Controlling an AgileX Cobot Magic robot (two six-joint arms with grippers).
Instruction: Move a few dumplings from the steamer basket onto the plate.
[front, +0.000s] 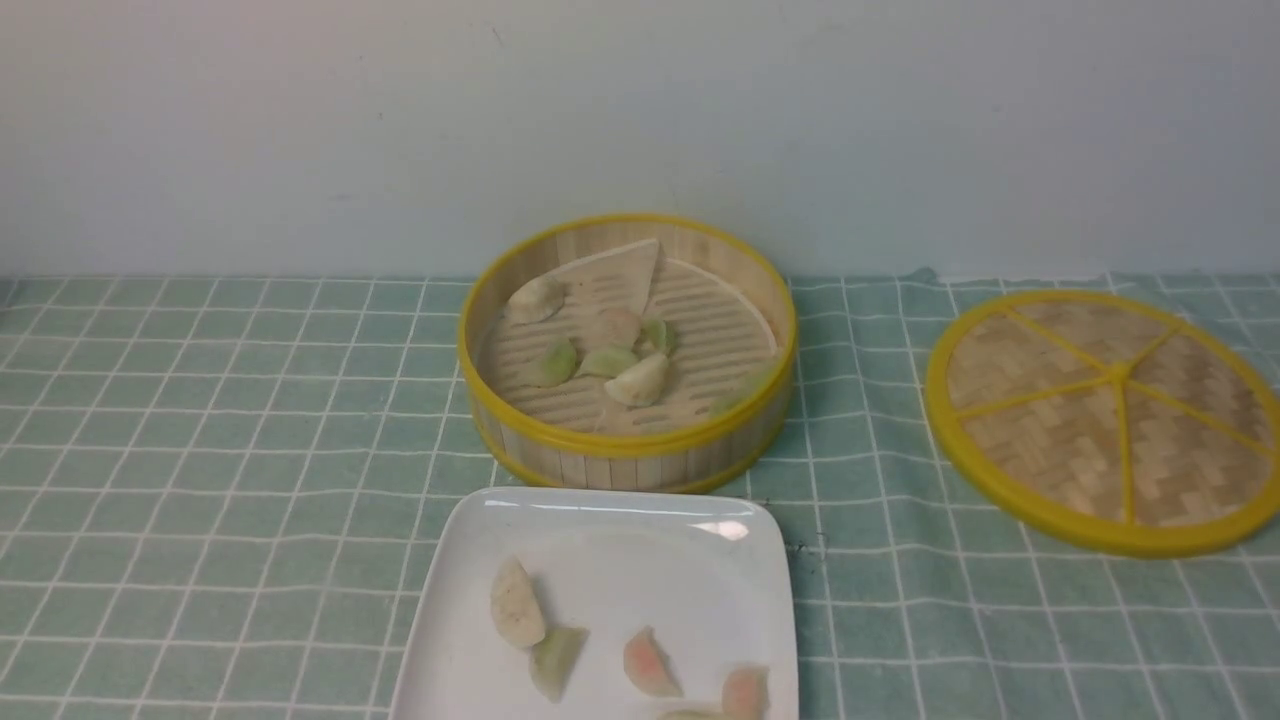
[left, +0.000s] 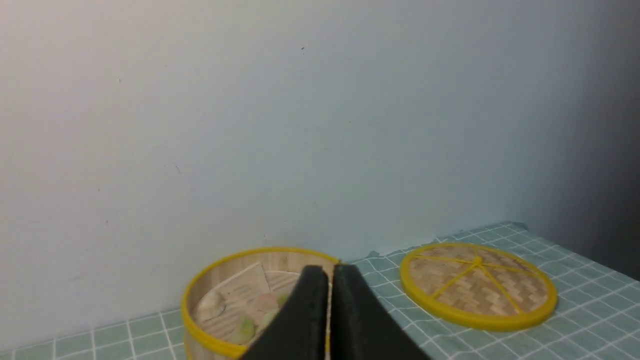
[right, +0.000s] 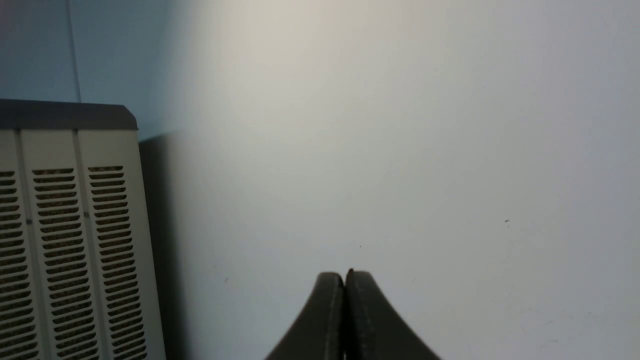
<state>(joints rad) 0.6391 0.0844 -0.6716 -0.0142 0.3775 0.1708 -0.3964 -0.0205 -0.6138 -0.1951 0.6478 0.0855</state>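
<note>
Worktop (front: 250, 450) was covered with a green cloth, white grid lines. Pale wall (front: 640, 120) stood behind, lightly marked. Slatted beige cabinet (right: 75, 225) with dark top was caught in the right wrist view. Woven lid (front: 1050, 440), yellow-rimmed and spoked, was laid flat at right, well apart from the steamer basket (front: 630, 440). Basket was set at far centre, open; cream, green and pinkish dumplings (front: 637, 380) were seen inside, plus a pale triangular piece (front: 610, 275). Plate (front: 620, 570) was placed on its near side, partly cut off by the front view; cream, green and pinkish dumplings were spread on it. Left gripper (left: 330, 272) and right gripper (right: 346, 275) were both closed, nothing held.
</note>
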